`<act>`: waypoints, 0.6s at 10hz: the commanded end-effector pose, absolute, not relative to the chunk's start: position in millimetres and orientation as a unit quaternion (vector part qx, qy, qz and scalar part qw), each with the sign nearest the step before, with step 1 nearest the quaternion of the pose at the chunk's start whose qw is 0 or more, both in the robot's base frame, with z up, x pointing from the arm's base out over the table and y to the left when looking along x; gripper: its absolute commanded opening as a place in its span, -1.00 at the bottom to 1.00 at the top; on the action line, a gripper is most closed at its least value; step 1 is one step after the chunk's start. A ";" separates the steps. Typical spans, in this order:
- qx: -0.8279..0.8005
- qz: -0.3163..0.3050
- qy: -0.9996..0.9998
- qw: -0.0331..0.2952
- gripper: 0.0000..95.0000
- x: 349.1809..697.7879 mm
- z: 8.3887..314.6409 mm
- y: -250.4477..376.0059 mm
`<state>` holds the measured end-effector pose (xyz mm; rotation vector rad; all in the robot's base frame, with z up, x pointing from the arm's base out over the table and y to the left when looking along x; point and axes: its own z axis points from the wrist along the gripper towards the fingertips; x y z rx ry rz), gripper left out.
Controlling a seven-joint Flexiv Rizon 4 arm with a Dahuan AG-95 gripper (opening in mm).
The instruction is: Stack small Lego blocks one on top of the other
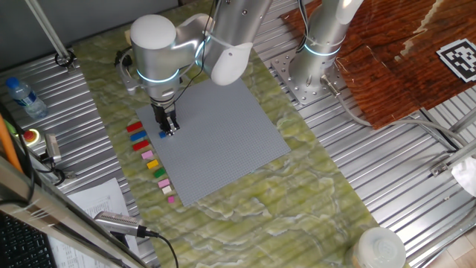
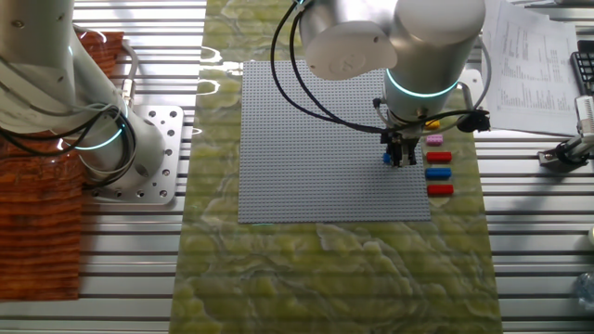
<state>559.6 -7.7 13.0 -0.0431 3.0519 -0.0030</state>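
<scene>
My gripper [image 1: 170, 129] points straight down at the left part of the grey baseplate [image 1: 223, 141], its fingertips just above the studs. A tiny blue Lego block [image 1: 163, 135] sits at the fingertips, and the narrow jaws look shut on it. In the other fixed view the gripper [image 2: 401, 159] has the same blue block [image 2: 387, 159] at its tip, close to the plate's right edge. A row of small blocks lies beside the plate: red [image 1: 134, 128], blue [image 1: 137, 137], yellow [image 1: 152, 164], pink [image 1: 163, 182]. Part of that row [image 2: 438, 173] shows in the other view.
My own arm's base [image 1: 316, 67] stands behind the plate beside a brown cloth [image 1: 394, 67]. A water bottle [image 1: 21, 97] and a red button [image 1: 31, 136] are at the left. Papers [image 2: 538, 65] lie near the table edge. A white lid [image 1: 379, 249] is at the front.
</scene>
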 end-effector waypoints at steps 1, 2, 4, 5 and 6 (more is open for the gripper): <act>-0.015 0.000 0.999 0.044 -1.00 559.9 7.1 -7.3; -0.015 0.000 0.999 0.044 -1.00 560.1 7.0 -7.3; -0.016 0.001 0.999 0.044 -1.00 560.6 6.9 -7.0; -0.016 0.001 0.999 0.045 -1.00 561.2 7.2 -6.7; -0.016 0.001 0.999 0.044 -1.00 562.9 8.0 -4.9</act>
